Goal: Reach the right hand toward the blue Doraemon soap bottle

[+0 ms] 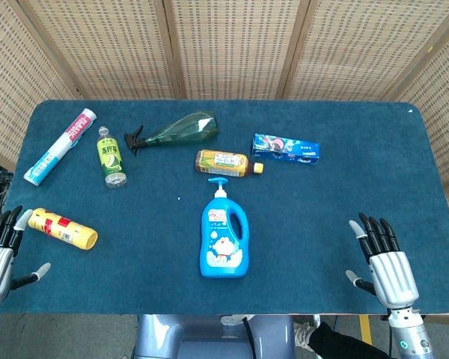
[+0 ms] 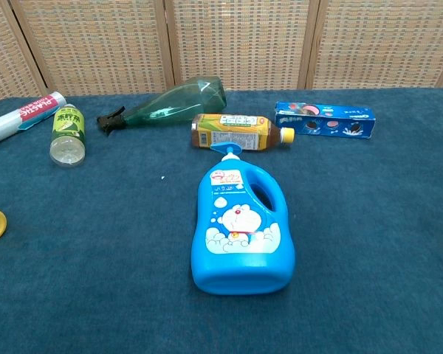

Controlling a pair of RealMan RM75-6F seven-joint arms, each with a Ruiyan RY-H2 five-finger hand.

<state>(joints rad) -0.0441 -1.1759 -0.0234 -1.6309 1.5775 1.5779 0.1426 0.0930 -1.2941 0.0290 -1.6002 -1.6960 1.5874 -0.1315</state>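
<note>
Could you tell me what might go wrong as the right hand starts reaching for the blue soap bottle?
The soap bottle lies flat, so a sideways push from the open right hand could slide or spin it rather than seat it. Its pump points at the tea bottle lying close behind; a shove could knock them together. The hand starts far off at the table edge.

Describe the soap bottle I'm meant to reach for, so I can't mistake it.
On the blue table, look near the middle of the front half. The Doraemon soap bottle lies flat there, pump toward the amber tea bottle. It is the only bright blue handled jug, with a cartoon cat label.
</note>
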